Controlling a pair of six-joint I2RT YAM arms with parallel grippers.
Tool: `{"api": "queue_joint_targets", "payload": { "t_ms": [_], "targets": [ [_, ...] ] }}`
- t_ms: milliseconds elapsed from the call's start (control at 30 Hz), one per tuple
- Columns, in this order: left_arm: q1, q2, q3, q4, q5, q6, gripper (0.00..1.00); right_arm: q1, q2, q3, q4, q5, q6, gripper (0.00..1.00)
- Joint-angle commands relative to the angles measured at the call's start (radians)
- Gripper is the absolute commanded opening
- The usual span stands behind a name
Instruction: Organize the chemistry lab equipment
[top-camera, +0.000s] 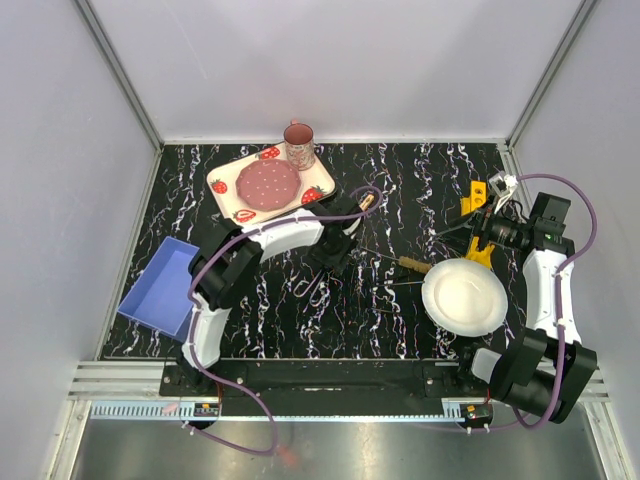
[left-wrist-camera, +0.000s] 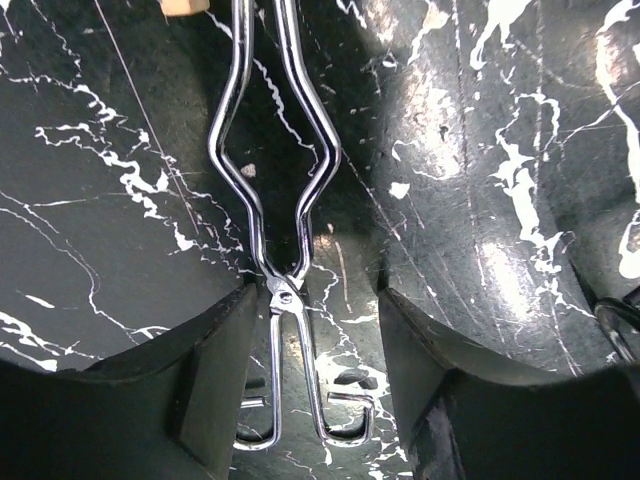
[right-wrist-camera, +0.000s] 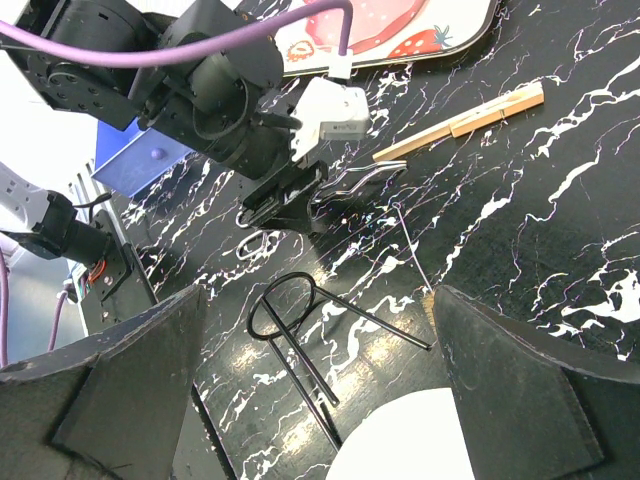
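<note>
A bent metal wire tong (left-wrist-camera: 290, 200) lies flat on the black marble table (left-wrist-camera: 500, 150). My left gripper (left-wrist-camera: 315, 335) is open low over it, with one finger on each side of its pivot and hooked ends. From above, the left gripper (top-camera: 326, 262) is at mid-table and the tong (top-camera: 314, 291) pokes out below it. A slender wire-handled brush (top-camera: 412, 265) lies left of the plate. A wooden peg (top-camera: 368, 202) lies further back. A black wire ring tool (right-wrist-camera: 300, 315) lies below my open, empty right gripper (right-wrist-camera: 318, 335). I cannot make out any test tubes.
A round white plate (top-camera: 465, 297) sits front right, under the right wrist. A blue bin (top-camera: 160, 287) is at the left edge. A strawberry tray (top-camera: 270, 185) and a pink mug (top-camera: 299, 145) stand at the back. A yellow object (top-camera: 478, 205) lies by the right gripper (top-camera: 480, 238).
</note>
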Motion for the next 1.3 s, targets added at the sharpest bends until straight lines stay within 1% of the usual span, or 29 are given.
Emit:
{"api": "queue_joint_targets", "payload": {
  "t_ms": [0, 167, 267, 367, 500, 533, 633, 800, 900, 967, 1000, 1167, 1267],
  "targets": [
    [-0.017, 0.027, 0.053, -0.026, -0.075, 0.028, 0.56, 0.001, -0.024, 0.023, 0.0, 0.0, -0.02, 1.0],
    [-0.033, 0.047, 0.067, -0.048, -0.126, 0.034, 0.54, 0.001, -0.027, 0.023, 0.0, 0.002, -0.02, 1.0],
    [-0.04, 0.059, 0.067, -0.054, -0.141, 0.039, 0.51, 0.001, -0.03, 0.024, 0.0, 0.002, -0.02, 1.0],
    [-0.041, 0.076, 0.073, -0.057, -0.154, 0.043, 0.45, 0.001, -0.033, 0.023, -0.003, 0.002, -0.022, 1.0],
    [-0.04, 0.089, 0.082, -0.059, -0.163, 0.05, 0.29, 0.001, -0.036, 0.023, -0.005, -0.001, -0.026, 1.0],
    [-0.041, 0.086, 0.083, -0.057, -0.166, 0.051, 0.21, 0.001, -0.035, 0.024, -0.005, -0.001, -0.026, 1.0],
    [-0.041, 0.063, 0.077, -0.057, -0.175, 0.063, 0.1, 0.001, -0.036, 0.024, -0.008, -0.003, -0.028, 1.0],
    [-0.041, -0.032, 0.022, -0.059, -0.204, 0.098, 0.07, 0.001, -0.038, 0.026, -0.011, -0.004, -0.031, 1.0],
    [-0.04, -0.144, -0.021, -0.083, -0.235, 0.123, 0.07, 0.001, -0.039, 0.029, -0.016, -0.007, -0.034, 1.0],
    [-0.041, -0.19, -0.051, -0.108, -0.267, 0.14, 0.06, 0.001, -0.038, 0.029, -0.017, -0.007, -0.035, 1.0],
    [-0.041, -0.241, -0.065, -0.118, -0.279, 0.146, 0.06, 0.001, -0.041, 0.029, -0.019, -0.009, -0.037, 1.0],
    [-0.026, -0.391, -0.144, -0.183, -0.376, 0.175, 0.05, 0.001, -0.041, 0.03, -0.025, -0.01, -0.042, 1.0],
    [0.009, -0.482, -0.168, -0.236, -0.459, 0.175, 0.05, 0.001, -0.035, 0.03, -0.026, -0.017, -0.042, 1.0]
  ]
}}
